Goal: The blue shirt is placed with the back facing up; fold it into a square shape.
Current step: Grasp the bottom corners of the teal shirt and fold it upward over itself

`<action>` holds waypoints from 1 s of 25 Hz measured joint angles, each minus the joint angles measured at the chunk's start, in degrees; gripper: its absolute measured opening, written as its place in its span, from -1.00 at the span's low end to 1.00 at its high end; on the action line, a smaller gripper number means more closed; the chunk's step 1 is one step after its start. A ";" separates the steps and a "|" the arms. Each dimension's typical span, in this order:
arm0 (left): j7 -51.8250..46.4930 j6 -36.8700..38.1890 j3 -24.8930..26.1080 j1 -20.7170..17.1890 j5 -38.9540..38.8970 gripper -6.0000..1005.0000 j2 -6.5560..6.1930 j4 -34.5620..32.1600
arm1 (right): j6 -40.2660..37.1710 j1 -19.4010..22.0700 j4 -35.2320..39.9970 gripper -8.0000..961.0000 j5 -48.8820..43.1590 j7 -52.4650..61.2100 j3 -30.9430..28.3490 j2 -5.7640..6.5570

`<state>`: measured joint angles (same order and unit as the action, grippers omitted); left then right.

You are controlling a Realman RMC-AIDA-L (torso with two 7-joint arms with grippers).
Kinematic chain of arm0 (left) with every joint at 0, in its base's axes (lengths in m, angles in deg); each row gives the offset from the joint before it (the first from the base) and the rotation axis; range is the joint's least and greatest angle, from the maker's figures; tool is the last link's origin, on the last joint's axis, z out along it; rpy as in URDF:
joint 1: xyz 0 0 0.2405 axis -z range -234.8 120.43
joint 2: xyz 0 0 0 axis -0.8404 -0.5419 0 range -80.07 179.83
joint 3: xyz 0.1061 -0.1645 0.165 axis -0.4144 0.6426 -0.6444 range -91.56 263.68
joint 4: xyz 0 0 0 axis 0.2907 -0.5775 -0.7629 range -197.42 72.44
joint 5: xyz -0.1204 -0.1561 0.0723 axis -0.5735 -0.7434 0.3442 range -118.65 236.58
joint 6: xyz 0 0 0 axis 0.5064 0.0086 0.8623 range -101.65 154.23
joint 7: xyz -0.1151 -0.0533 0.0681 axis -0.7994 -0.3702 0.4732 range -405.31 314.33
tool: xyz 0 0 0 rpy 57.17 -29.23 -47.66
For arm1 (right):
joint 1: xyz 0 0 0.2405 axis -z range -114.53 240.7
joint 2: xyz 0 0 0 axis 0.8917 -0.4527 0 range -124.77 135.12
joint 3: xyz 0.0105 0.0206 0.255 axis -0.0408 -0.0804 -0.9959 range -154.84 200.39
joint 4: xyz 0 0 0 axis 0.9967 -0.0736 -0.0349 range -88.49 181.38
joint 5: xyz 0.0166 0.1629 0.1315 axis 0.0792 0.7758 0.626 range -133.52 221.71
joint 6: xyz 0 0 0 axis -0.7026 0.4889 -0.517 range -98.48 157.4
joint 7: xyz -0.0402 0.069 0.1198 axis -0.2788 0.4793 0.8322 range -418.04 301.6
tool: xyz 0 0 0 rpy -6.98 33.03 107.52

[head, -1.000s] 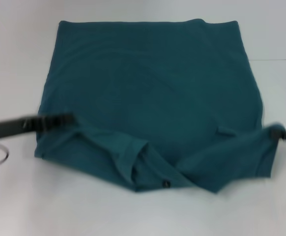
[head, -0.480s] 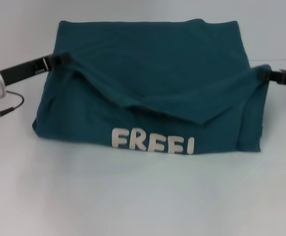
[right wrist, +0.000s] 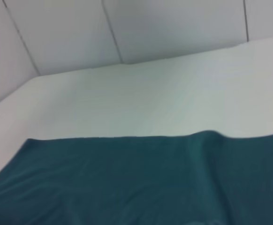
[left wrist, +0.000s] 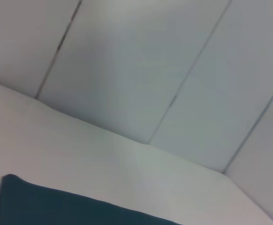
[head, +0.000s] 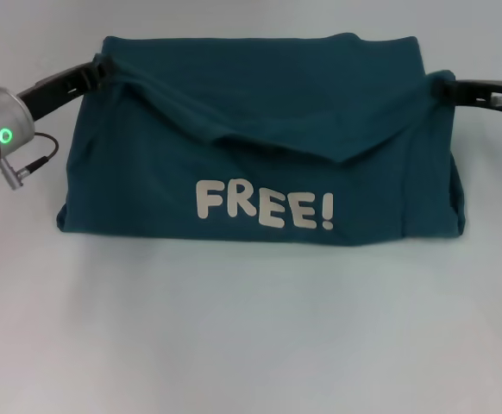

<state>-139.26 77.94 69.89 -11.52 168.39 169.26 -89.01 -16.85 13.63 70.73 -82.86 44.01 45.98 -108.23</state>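
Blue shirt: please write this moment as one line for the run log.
blue shirt: near half folded toward far edge, "FREE!" print showing | left gripper: at far-left corner | right gripper: at far-right corner

A plain white table (head: pixel 251 345) is shown, bounded at 12 o'clock by a pale panelled wall (left wrist: pixel 174 70). Directly on it, toward 12 o'clock, the blue shirt (head: pixel 260 147) is laid, partly folded, with white lettering "FREE!" (head: pixel 265 207) exposed toward 6 o'clock.
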 joint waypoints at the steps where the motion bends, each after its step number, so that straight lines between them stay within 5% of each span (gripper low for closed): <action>1: 0.00 0.00 0.00 0.00 0.00 -0.65 0.00 0.00 | 1.78 -0.46 -1.19 -0.72 0.86 -1.30 0.04 -0.05; 7: 8.38 -5.92 0.14 0.57 -6.75 -0.64 1.44 3.19 | 8.49 -1.51 -5.46 -0.69 7.82 -9.78 0.41 -0.87; 14: 14.02 -8.08 0.03 0.52 -11.43 -0.63 1.63 6.86 | 12.02 -1.55 -5.98 -0.65 12.24 -14.99 0.46 -2.92; 25: 14.43 -7.98 -0.32 0.30 -11.23 -0.62 2.05 7.70 | 14.31 -1.04 -7.85 -0.59 12.40 -15.22 0.32 -3.23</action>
<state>-124.83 69.96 69.57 -11.22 157.16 171.31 -81.31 -2.54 12.59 62.88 -70.46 28.79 46.30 -111.46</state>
